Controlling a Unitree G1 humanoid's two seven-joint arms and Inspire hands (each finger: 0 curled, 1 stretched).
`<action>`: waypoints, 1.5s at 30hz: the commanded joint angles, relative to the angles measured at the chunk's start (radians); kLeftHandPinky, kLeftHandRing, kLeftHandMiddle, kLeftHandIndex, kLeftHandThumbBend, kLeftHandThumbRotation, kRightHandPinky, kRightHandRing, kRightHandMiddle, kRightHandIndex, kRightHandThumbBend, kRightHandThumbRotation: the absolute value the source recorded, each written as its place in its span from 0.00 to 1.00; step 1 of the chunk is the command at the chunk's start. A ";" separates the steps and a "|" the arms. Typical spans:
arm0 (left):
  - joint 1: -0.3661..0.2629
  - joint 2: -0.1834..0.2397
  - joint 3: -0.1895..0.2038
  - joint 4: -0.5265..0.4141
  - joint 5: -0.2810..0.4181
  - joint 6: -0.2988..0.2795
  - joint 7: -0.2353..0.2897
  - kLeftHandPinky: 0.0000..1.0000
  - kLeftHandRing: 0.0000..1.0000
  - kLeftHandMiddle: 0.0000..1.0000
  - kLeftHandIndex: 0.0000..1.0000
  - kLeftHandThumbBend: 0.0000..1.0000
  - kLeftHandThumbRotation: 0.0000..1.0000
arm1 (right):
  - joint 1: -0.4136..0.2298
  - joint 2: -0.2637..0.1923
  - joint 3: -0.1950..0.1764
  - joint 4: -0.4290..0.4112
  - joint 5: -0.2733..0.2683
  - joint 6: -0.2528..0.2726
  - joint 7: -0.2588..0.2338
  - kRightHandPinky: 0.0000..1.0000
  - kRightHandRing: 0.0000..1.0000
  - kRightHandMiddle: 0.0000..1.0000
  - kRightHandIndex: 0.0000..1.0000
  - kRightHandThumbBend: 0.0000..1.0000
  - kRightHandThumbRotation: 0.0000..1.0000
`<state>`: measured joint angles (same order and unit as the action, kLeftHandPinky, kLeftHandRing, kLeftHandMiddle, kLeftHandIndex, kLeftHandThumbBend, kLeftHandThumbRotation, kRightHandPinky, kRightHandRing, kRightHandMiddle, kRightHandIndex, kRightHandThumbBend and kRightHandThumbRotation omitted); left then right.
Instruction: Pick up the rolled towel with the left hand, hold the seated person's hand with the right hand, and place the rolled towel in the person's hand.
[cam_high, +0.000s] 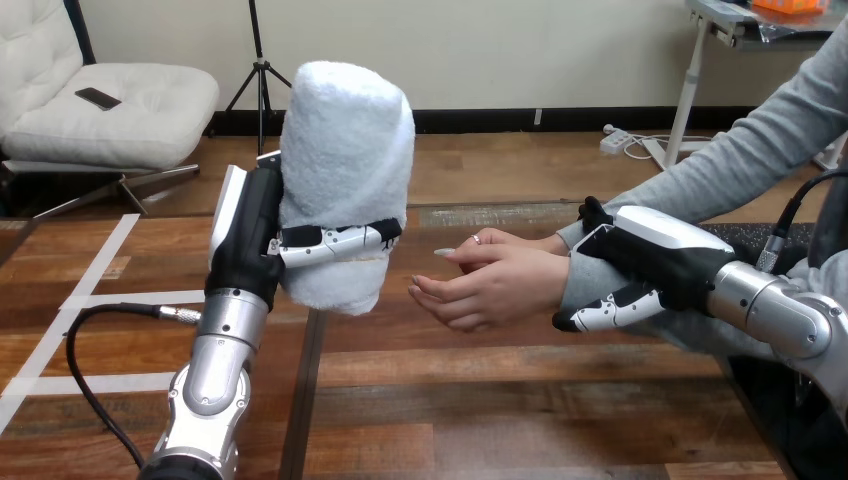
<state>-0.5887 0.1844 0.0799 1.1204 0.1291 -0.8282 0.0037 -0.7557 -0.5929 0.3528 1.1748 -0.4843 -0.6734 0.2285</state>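
A white rolled towel (345, 170) stands upright above the table, left of centre. My left hand (255, 245) is shut on it, with fingers (335, 242) wrapped across its lower front. The person's hand (490, 280) reaches in from the right, palm turned toward the towel, fingers slightly curled, a short gap from the towel's lower edge. My right hand (640, 265) is at the person's wrist, over the grey sleeve (590, 285). Its thumb (600, 315) curls under the wrist and its fingers come over the top.
The wooden table (500, 400) has white tape lines (70, 300) at its left. A black cable (90, 350) loops beside my left forearm. The person's arm in the grey sleeve slopes down from the upper right.
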 joint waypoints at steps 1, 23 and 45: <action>-0.073 0.015 -0.015 -0.025 0.006 -0.038 -0.006 0.30 0.34 0.39 0.41 0.58 0.00 | -0.034 0.016 -0.019 -0.034 0.018 -0.012 -0.003 0.35 0.38 0.42 0.44 0.66 0.38; -0.063 0.022 -0.062 -0.025 0.042 -0.021 -0.059 0.30 0.34 0.39 0.41 0.61 0.00 | -0.037 0.018 -0.019 -0.043 0.018 -0.009 -0.003 0.32 0.35 0.40 0.42 0.62 0.38; -0.052 0.021 -0.093 0.000 0.056 0.000 -0.079 0.30 0.35 0.40 0.41 0.63 0.00 | -0.040 0.017 -0.023 -0.044 0.032 -0.024 0.009 0.30 0.34 0.39 0.41 0.61 0.37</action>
<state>-0.5887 0.1871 -0.0052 1.1258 0.1786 -0.8264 -0.0752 -0.7557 -0.5921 0.3527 1.1748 -0.4745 -0.6737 0.2364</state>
